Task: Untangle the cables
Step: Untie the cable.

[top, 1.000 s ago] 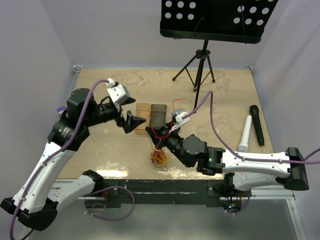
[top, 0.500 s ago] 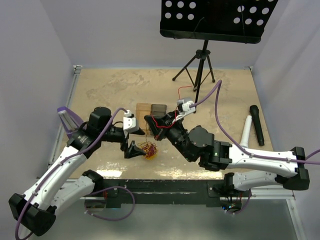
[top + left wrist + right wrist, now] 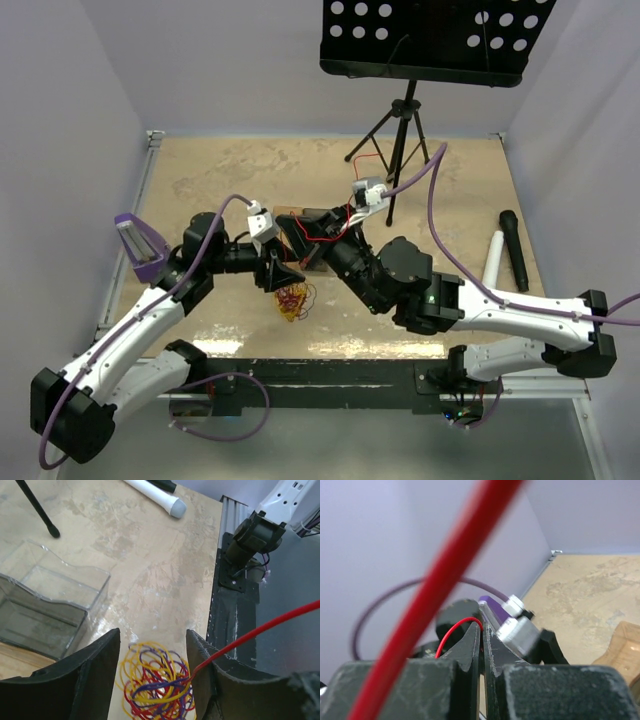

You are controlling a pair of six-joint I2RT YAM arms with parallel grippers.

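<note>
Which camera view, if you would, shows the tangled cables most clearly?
The left wrist view: the cables lie close, framed by the left tool, yellow, red and purple loops distinct. The top view shows a small clump; the right wrist, one blurred red wire.

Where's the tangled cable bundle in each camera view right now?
Top external: cable bundle lower centre, just below the left gripper.
Left wrist: bottom centre, between its jaws.
Right wrist: not in view.
Shared landmark: the red wire, in all three.
</note>
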